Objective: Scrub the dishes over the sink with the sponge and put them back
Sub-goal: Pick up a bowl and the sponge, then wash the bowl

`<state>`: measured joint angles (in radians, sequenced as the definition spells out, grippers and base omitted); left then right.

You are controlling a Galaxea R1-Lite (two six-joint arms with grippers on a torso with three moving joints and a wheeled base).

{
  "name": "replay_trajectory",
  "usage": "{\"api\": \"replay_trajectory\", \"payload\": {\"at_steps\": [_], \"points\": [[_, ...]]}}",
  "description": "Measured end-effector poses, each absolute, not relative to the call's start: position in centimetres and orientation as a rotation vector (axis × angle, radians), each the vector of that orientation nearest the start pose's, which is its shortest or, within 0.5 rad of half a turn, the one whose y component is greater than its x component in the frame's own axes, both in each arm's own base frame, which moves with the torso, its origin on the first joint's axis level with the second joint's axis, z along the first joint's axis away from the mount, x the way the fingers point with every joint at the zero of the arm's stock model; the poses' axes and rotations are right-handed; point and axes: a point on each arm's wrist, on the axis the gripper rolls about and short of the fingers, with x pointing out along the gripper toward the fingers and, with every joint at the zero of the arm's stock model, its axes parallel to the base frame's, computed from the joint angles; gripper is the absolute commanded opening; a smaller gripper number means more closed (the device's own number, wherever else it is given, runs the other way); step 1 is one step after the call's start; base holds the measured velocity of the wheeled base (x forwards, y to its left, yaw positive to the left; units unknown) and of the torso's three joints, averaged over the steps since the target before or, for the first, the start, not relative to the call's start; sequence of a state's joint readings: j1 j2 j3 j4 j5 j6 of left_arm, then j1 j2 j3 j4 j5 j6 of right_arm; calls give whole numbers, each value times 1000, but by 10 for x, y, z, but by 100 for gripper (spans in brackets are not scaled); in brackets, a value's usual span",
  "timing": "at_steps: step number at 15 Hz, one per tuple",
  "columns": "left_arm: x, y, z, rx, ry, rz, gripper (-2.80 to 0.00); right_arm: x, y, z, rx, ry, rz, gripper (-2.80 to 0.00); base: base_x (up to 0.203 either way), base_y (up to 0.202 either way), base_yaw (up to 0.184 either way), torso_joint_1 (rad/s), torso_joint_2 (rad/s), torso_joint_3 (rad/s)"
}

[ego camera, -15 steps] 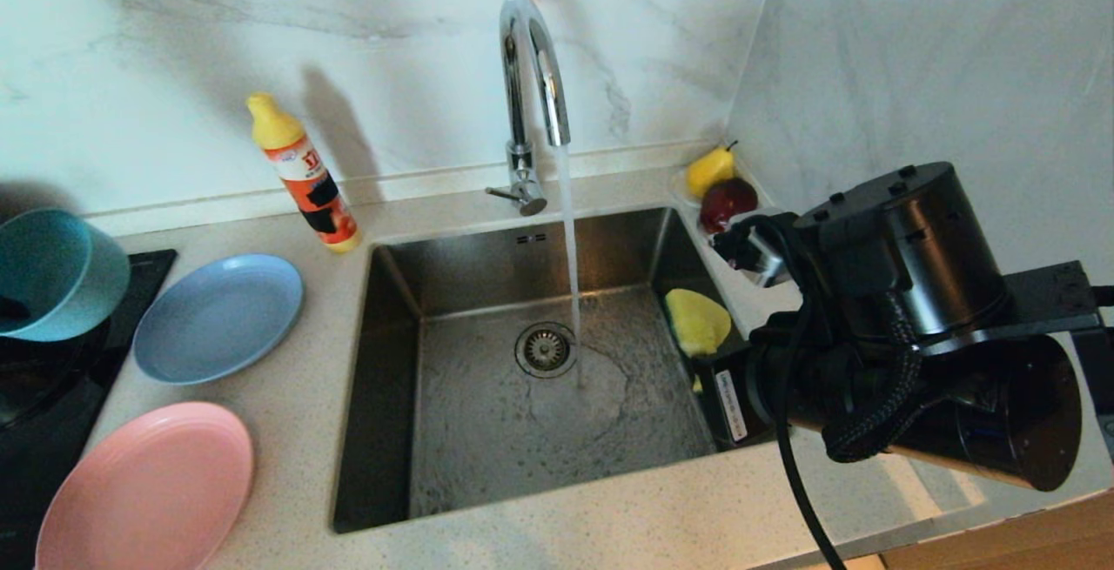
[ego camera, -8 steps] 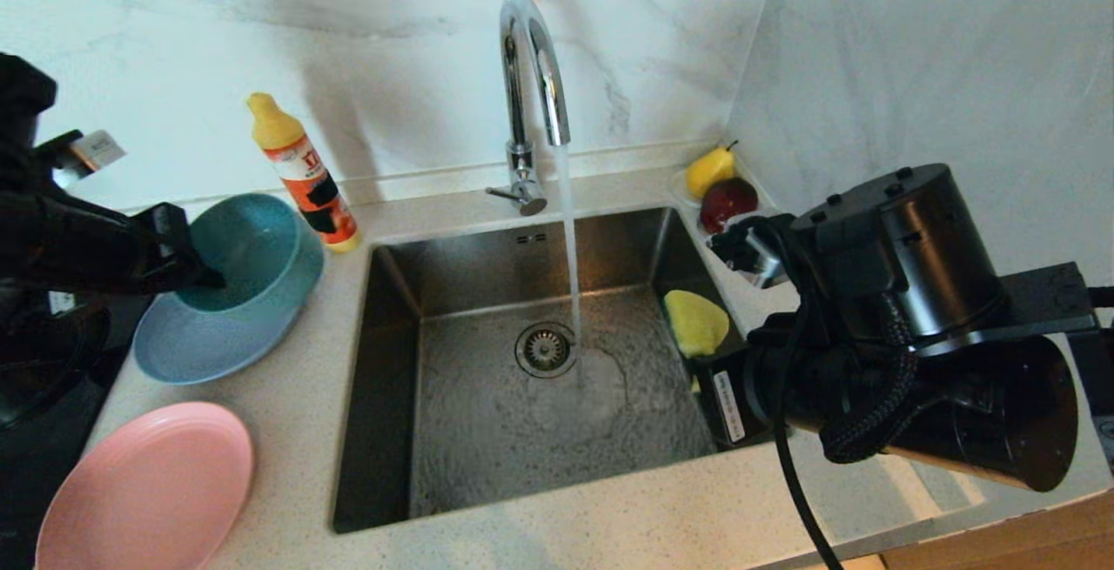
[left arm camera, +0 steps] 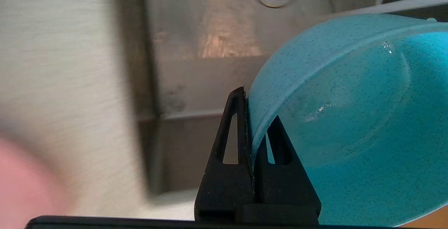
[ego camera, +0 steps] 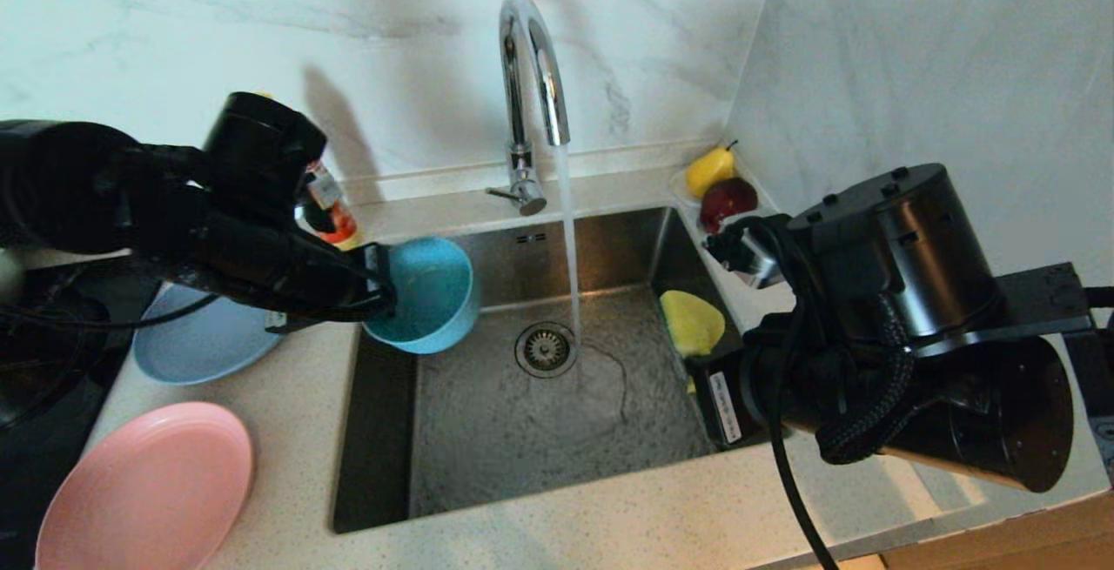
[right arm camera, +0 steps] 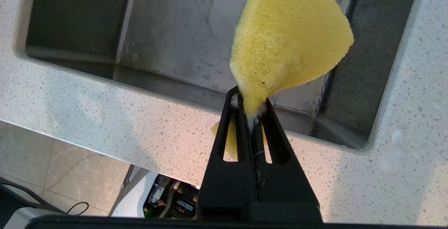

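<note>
- Teal bowl (ego camera: pixel 426 291) hangs tilted over the left rear corner of the sink (ego camera: pixel 522 431), clear of the basin floor, its opening turned up and toward the robot.
- The left gripper (ego camera: pixel 383 291) is clenched on the bowl's rim; in the left wrist view one finger lies outside the wall and the other inside (left arm camera: pixel 252 117).
- The sponge (ego camera: pixel 692 322) is pinched by its narrow end in the right gripper (right arm camera: pixel 250 106), held above the right side of the basin, well apart from the bowl.
- Water (ego camera: pixel 567 231) runs from the tap (ego camera: pixel 531 83) and lands just beside the drain strainer (ego camera: pixel 546 349), between bowl and sponge.
- The light-blue plate (ego camera: pixel 196 344) lies on the counter (ego camera: pixel 609 526) left of the sink, partly behind the left arm; the pink plate (ego camera: pixel 148 487) lies nearer the robot, apart from it.
- An orange bottle (ego camera: pixel 335 217) shows behind the left arm.
- A pear (ego camera: pixel 709 170) and a red fruit (ego camera: pixel 729 200) sit in the far right corner.
</note>
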<state>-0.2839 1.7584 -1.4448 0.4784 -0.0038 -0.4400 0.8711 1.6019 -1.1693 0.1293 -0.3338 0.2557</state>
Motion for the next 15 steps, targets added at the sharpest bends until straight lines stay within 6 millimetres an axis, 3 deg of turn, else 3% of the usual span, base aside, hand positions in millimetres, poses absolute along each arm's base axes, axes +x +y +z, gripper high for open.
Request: {"api": "replay_trajectory", "payload": {"at_steps": [8,15], "points": [[334,-170,193,-304,887,-137,-280,189,212,241,-71,529,454,-280,0,0,0,0,0,0],[356,-193,168,-316,882,-98,-280,187,211,245,-66,518,459,-280,0,0,0,0,0,0]]}}
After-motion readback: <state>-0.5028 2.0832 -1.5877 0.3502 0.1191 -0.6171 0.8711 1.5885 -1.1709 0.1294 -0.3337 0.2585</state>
